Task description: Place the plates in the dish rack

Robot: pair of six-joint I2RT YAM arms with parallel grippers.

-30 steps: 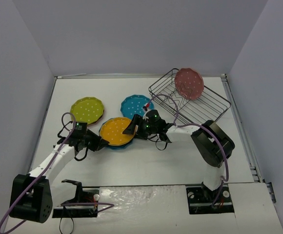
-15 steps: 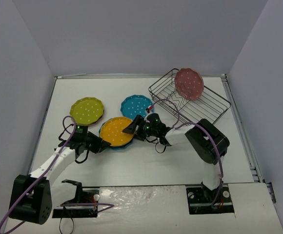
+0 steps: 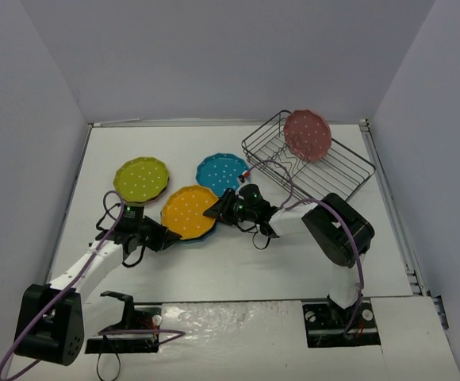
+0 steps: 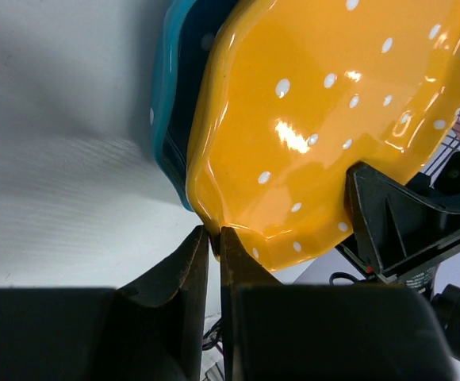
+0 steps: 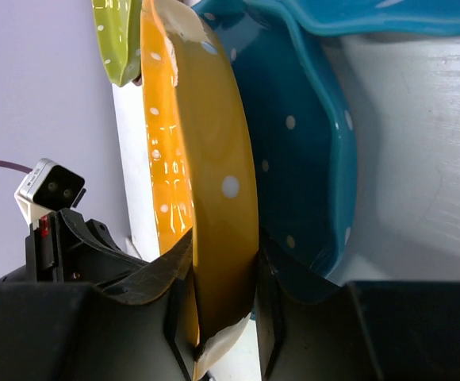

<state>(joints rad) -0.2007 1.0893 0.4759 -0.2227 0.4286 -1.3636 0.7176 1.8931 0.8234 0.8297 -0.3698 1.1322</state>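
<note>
Grips the orange plate (image 3: 189, 211) by its right rim with the right claw (image 3: 215, 211). Shows, from the right wrist, both fingers clenched on the plate's edge, one against each face, the scalloped rim running straight between them. Rests that orange plate over a teal plate (image 5: 301, 159) lying directly under it on the tabletop (image 3: 238, 270), the teal rim peeking out along the orange plate's near side. Cannot tell whether the two plates touch where the claw holds.

Meets the orange plate's near left rim with the left claw (image 4: 214, 238). Keeps those fingers drawn almost together, only a thin slit between them, tips right at the yellow-orange edge. Cannot tell whether any rim is nipped in that slit.

Shows a second teal plate (image 3: 222, 173) lying flat just beyond the orange plate and a little to its right, near the right claw's wrist. Shows a lime green plate (image 3: 141, 179) lying flat beyond the orange plate and to its left, apart from both claws.

Finds the dish rack (image 3: 349, 171) farther off, beyond and to the right of the orange plate, set askew. Holds one pink plate (image 3: 308, 135) standing on edge inside, toward the rack's back left end, dotted face toward the top camera.
</note>
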